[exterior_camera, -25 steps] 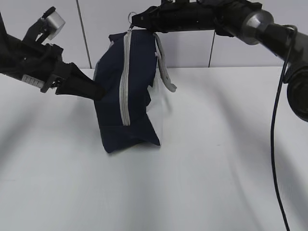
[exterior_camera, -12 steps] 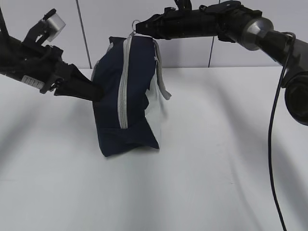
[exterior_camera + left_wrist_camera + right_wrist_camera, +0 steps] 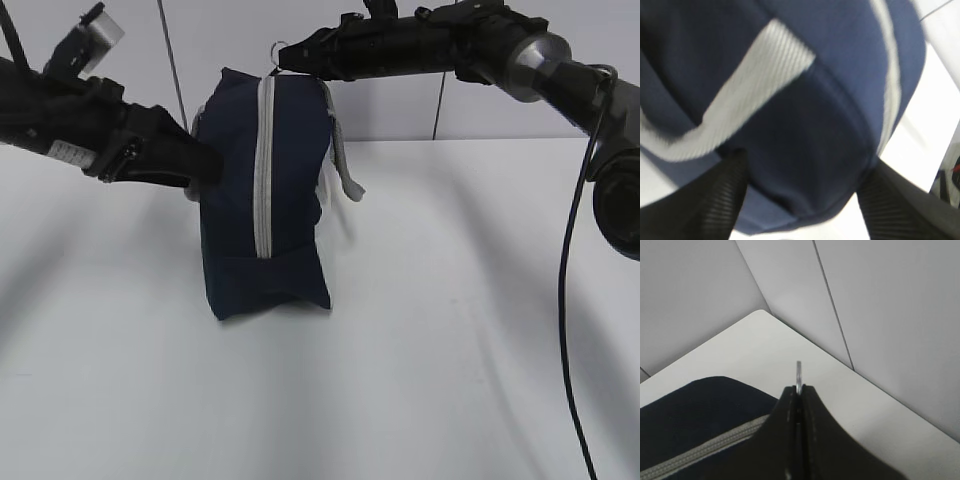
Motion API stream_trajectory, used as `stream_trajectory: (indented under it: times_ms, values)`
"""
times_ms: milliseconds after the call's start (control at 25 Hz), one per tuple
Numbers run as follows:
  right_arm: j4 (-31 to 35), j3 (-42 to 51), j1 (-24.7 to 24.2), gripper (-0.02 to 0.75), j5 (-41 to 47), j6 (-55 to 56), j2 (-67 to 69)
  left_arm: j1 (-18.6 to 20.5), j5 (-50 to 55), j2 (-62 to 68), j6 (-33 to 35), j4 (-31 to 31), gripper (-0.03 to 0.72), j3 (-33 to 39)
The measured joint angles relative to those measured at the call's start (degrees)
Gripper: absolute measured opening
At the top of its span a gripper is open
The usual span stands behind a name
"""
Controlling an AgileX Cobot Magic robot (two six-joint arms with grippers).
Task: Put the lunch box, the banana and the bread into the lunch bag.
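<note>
The navy lunch bag [image 3: 265, 200] stands upright on one end on the white table [image 3: 450, 330], its grey zipper [image 3: 264, 170] closed and facing the exterior view. My right gripper [image 3: 292, 58] is shut on the metal ring pull [image 3: 278, 47] at the bag's top; the right wrist view shows the ring [image 3: 799, 371] pinched between the closed fingertips [image 3: 799, 388] above the bag [image 3: 690, 410]. My left gripper [image 3: 207, 167] is opening at the bag's upper left side; its fingers [image 3: 720, 195] straddle a bulge of the bag [image 3: 805, 125]. The lunch box, banana and bread are out of view.
A grey strap handle [image 3: 345, 165] hangs on the bag's right side. Grey wall panels [image 3: 400, 110] stand behind the table. A black cable [image 3: 568, 300] hangs along the right arm at the right edge.
The bag has gone from leaning to standing upright. My left gripper has opened at the bag's side. The right gripper keeps hold of the ring pull at the top.
</note>
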Motion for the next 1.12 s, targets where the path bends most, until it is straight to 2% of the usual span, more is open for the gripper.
stream_trajectory:
  times_ms: [200, 320, 440, 560, 840, 1120]
  values:
    - [0.0, 0.0, -0.09, -0.016, -0.23, 0.0, 0.0, 3.47, -0.33, -5.44, -0.68, -3.3, 0.474, 0.11]
    - [0.0, 0.0, -0.09, -0.016, -0.45, 0.11, 0.0, 5.39, -3.31, -8.22, -0.74, -8.2, 0.474, 0.11]
    - [0.0, 0.0, -0.09, -0.016, -0.58, 0.11, 0.0, 5.64, -9.27, -8.11, -0.82, -14.35, 0.475, -0.64]
    - [0.0, 0.0, -0.09, -0.016, -0.57, 0.11, 0.0, 5.53, -11.41, -5.26, -1.28, -17.93, 0.475, -3.14]
    - [0.0, 0.0, -0.09, -0.016, -0.57, 0.11, 0.0, 2.58, -12.18, 6.32, -5.24, -18.76, 0.475, -13.63]
    - [0.0, 0.0, -0.09, -0.016, -0.68, 0.33, 0.0, 1.99, -12.42, 14.39, -9.88, -18.5, 0.464, -19.07]
